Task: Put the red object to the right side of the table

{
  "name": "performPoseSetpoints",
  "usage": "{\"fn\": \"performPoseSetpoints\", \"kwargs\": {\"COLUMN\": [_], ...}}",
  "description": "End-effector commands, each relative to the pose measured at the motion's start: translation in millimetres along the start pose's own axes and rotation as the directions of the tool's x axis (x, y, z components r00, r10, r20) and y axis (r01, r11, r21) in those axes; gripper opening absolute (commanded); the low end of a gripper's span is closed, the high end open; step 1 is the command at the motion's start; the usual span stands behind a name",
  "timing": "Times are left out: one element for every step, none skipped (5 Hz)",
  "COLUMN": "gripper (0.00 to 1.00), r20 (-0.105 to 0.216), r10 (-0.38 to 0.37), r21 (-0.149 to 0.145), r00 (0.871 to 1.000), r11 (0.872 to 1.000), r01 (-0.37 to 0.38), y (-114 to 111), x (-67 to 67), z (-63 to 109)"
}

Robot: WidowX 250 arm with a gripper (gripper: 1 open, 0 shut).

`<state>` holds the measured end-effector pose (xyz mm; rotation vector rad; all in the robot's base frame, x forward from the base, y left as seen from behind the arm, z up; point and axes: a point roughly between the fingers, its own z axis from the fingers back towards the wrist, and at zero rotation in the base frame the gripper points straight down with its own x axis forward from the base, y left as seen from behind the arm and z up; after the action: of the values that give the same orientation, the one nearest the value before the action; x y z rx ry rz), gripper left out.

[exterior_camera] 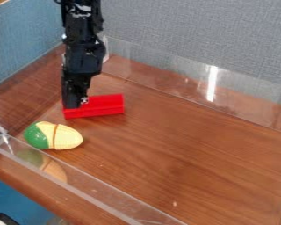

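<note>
The red object (98,106), a small bright red block, lies flat on the table (190,163) at the back left. My gripper (74,97) points down on a black arm, directly over the block's left end. Its fingers are shut, with the tips at or just above the block's top edge. I cannot tell whether they touch it. The block seems to rest on the wood, not lifted.
A green-and-yellow egg-shaped toy (53,136) lies on the table in front and to the left of the block. Low clear acrylic walls (196,77) edge the table at the back, left and front. Bare wood stretches to the right.
</note>
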<state>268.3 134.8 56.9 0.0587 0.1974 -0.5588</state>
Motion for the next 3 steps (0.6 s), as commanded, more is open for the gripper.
{"fn": "performPoseSetpoints", "kwargs": {"gripper": [0.0,0.0,0.0], "r20": [0.064,0.073,0.082], "r10": [0.002,-0.002,-0.005], "r21": [0.079,0.084,0.089], "r00": [0.998,0.997,0.997], "r11": [0.997,0.996,0.996], "r01": [-0.007,-0.004,-0.002], "y": [7.2,7.0,6.9], "x": [3.2,3.5,3.6], "z": [27.4,29.7,32.2]}}
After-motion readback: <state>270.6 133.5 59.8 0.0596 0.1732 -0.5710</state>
